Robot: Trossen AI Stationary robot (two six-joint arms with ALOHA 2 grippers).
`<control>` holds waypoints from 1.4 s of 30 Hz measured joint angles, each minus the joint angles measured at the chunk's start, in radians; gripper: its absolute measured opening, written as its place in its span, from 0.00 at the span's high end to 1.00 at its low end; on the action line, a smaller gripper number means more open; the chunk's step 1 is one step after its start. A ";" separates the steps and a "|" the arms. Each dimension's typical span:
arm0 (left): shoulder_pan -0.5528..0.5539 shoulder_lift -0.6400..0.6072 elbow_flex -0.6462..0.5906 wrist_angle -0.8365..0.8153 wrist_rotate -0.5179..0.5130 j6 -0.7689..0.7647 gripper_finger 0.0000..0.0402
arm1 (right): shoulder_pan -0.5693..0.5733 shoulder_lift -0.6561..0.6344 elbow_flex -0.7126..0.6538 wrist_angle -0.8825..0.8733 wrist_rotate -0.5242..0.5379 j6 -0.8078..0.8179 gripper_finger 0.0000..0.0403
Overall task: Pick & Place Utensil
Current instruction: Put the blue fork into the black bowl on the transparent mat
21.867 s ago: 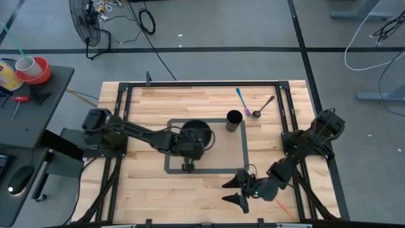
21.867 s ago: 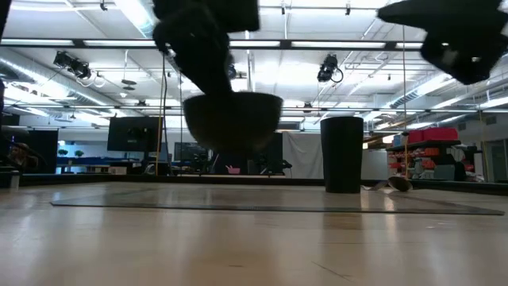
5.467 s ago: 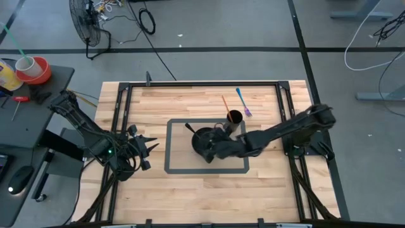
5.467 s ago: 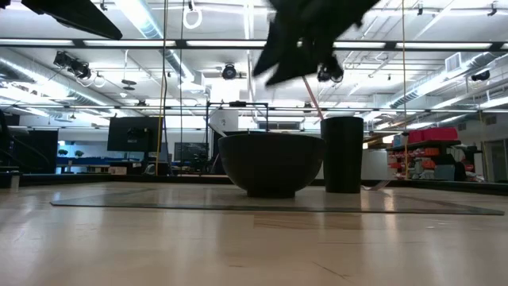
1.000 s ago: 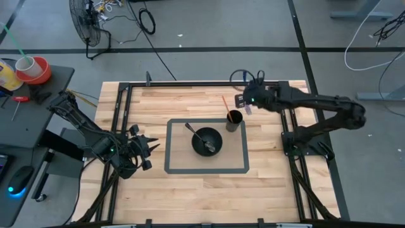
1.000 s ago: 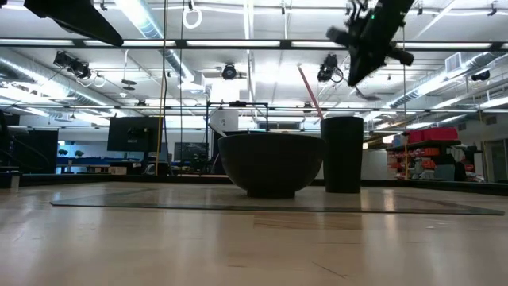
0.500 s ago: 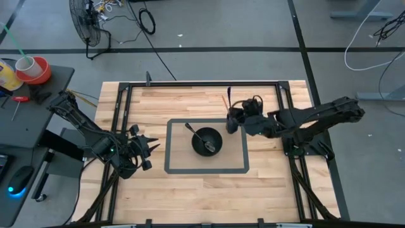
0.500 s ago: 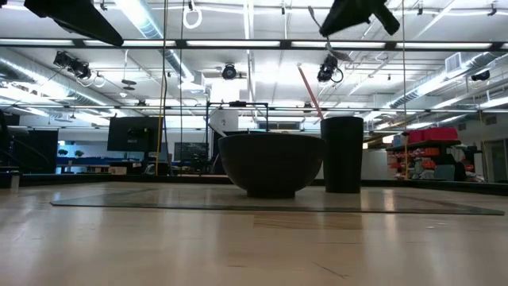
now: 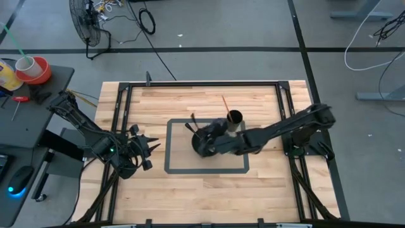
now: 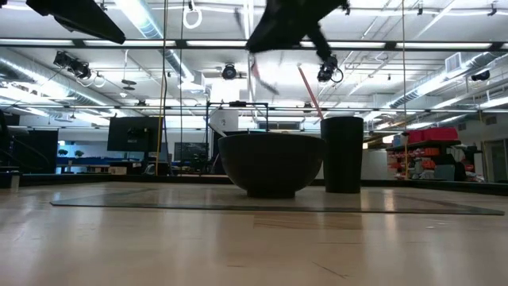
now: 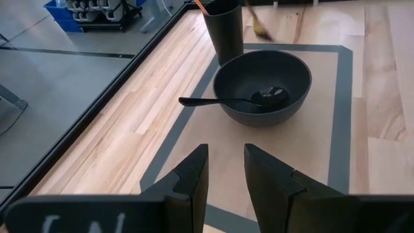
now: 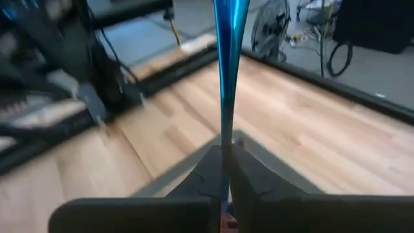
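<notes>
A dark bowl (image 11: 262, 87) sits inside the grey taped rectangle, holding a dark spoon (image 11: 213, 101) whose handle sticks out over the rim. Behind the bowl stands a black cup (image 9: 235, 118) with an orange stick (image 10: 309, 91) leaning in it. My right gripper (image 9: 204, 138) hovers above the bowl (image 10: 270, 163), shut on a blue utensil (image 12: 226, 77) that also shows in the high view (image 9: 192, 119). My left gripper (image 11: 224, 175) waits open near the table's left edge (image 9: 142, 155), touching nothing. My right gripper pinches the blue utensil between its two fingers (image 12: 210, 171) at a narrow part of the handle (image 12: 224, 139). The handle runs on forward past the fingertips and widens toward its free end. The utensil is lifted clear, above the bowl; its other end is hidden by the fingers.
Bare wooden table lies near and to the left of the taped rectangle (image 9: 174, 170). Black frame rails (image 9: 120, 114) run along the table's left and right sides. My right arm (image 9: 278, 130) reaches across from the right, over the cup's near side.
My right gripper, shut on the blue utensil, has carried it from the far side of the table by the cup toward the near-left, and it now stands over the bowl. The utensil is lifted clear of the table. The bowl has been set down and the spoon is now in it; the cup has stayed put.
</notes>
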 joint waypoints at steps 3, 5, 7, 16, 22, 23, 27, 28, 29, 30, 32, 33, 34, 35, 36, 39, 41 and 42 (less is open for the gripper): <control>0.000 0.000 0.000 0.000 0.000 0.000 0.74 | 0.001 0.083 0.081 -0.081 -0.016 0.019 0.96; 0.000 0.000 0.000 0.000 0.001 0.004 0.74 | 0.002 0.122 0.142 -0.154 -0.035 0.023 0.96; 0.000 0.000 0.000 0.000 0.002 0.008 0.74 | 0.005 0.150 0.178 -0.216 -0.022 0.027 0.96; 0.000 0.000 0.000 0.001 0.003 0.008 0.74 | -0.010 0.170 0.094 -0.308 0.017 0.266 0.96; 0.000 0.000 0.000 0.002 0.003 0.008 0.74 | -0.026 0.170 0.003 -0.192 0.040 0.340 0.96; 0.000 0.000 0.000 0.003 0.003 0.008 0.74 | -0.029 0.170 -0.009 -0.166 0.033 0.340 0.96; 0.000 0.000 0.000 0.004 0.003 0.008 0.74 | -0.033 0.178 -0.037 -0.091 0.004 0.335 0.96; 0.000 0.000 0.000 0.004 0.002 0.008 0.74 | -0.033 0.179 -0.040 -0.095 -0.004 0.326 0.96; 0.000 0.000 0.000 0.004 -0.003 0.008 0.74 | -0.032 0.179 -0.041 -0.097 -0.013 0.317 0.96; 0.000 0.000 0.000 0.004 -0.007 0.008 0.74 | -0.032 0.179 -0.040 -0.094 -0.014 0.314 0.96; 0.000 0.000 0.000 0.004 -0.014 0.008 0.74 | -0.031 0.178 -0.040 -0.094 -0.011 0.306 0.96; 0.000 0.000 0.000 0.004 -0.014 0.008 0.74 | -0.031 0.178 -0.040 -0.092 -0.011 0.299 0.96; 0.000 0.000 0.000 0.004 -0.014 0.008 0.74 | -0.031 0.178 -0.040 -0.085 -0.010 0.297 0.96; 0.000 0.000 0.000 0.004 -0.014 0.008 0.74 | -0.031 0.178 -0.039 -0.075 -0.009 0.296 0.97; 0.000 0.000 0.000 0.005 -0.016 0.008 0.74 | -0.031 0.178 -0.039 -0.073 -0.009 0.296 0.97; 0.000 0.000 0.000 0.005 -0.016 0.008 0.74 | -0.031 0.178 -0.039 -0.078 -0.009 0.297 0.99; 0.000 0.000 0.000 0.005 -0.016 0.008 0.74 | -0.029 0.178 -0.035 -0.080 -0.009 0.296 0.99; 0.000 0.000 0.000 0.005 -0.016 0.008 0.74 | -0.026 0.179 -0.022 -0.096 -0.009 0.296 0.99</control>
